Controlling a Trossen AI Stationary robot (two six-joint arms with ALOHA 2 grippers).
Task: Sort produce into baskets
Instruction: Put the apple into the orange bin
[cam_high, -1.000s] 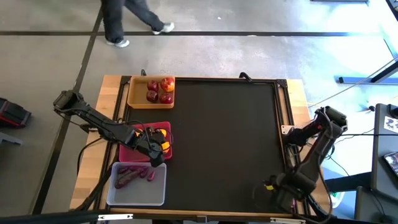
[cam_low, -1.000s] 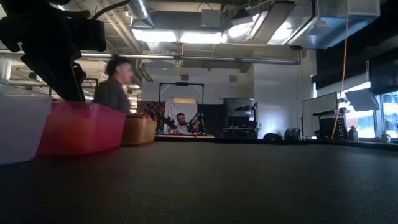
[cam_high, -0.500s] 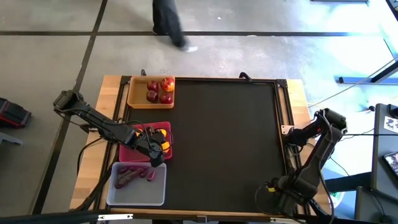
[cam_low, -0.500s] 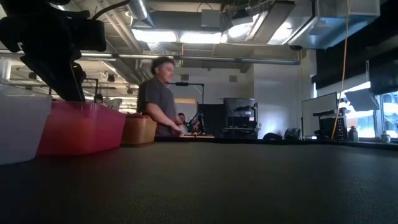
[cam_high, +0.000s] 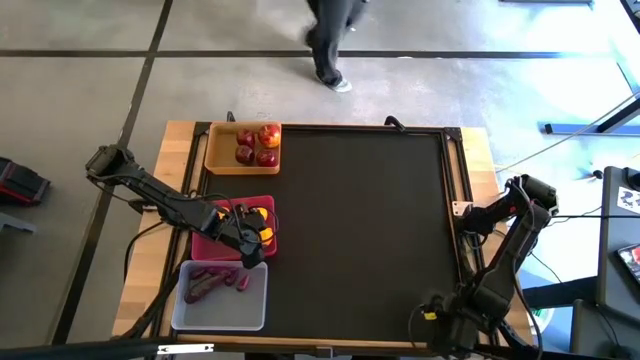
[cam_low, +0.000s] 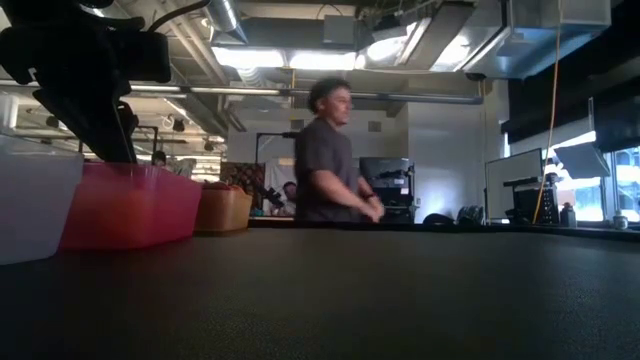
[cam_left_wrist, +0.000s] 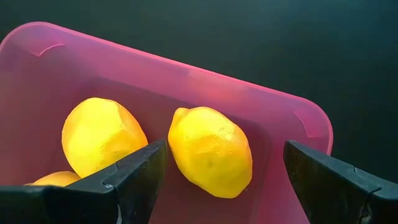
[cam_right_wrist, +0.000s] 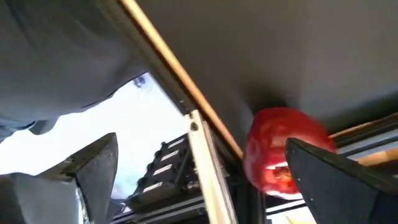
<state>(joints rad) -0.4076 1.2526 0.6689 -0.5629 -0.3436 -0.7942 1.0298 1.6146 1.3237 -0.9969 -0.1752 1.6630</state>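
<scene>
**Black mat, three trays at the left arm's side, right arm low at the near edge**

The table (cam_high: 476, 150) is pale wood with a black mat (cam_high: 350, 230) covering most of it. Taking the pink tray (cam_high: 215, 245) as the landmark: the tan tray (cam_high: 213, 152) lies just beyond it toward the far edge and holds four red apples (cam_high: 256, 146); the translucent white tray (cam_high: 220, 308) lies just on its near side and holds the purple roots (cam_high: 212, 281). Inside the pink tray lie yellow lemons (cam_left_wrist: 210, 151), two plainly seen in the left wrist view and the edge of a third.

The left gripper (cam_high: 250, 238) hangs over the pink tray with its fingers (cam_left_wrist: 134, 177) spread apart on either side of a lemon, touching none and holding nothing. The right gripper (cam_high: 432, 322) is well away from the pink tray, across the mat at the table's near edge, fingers (cam_right_wrist: 339, 180) spread wide and empty. In its wrist view a red apple (cam_right_wrist: 280, 152) sits at the mat's edge just beside the wooden rim.

Beyond the table is grey floor marked with dark lines. The low view shows an open workroom with ceiling ducts and lights, and a person (cam_low: 330, 155) standing behind the table.

Compared with a second ago, the left arm and all three trays are unchanged. The right arm has sunk farther toward the near edge. The person has walked from beyond the tan tray toward the middle of the table's far side.
</scene>
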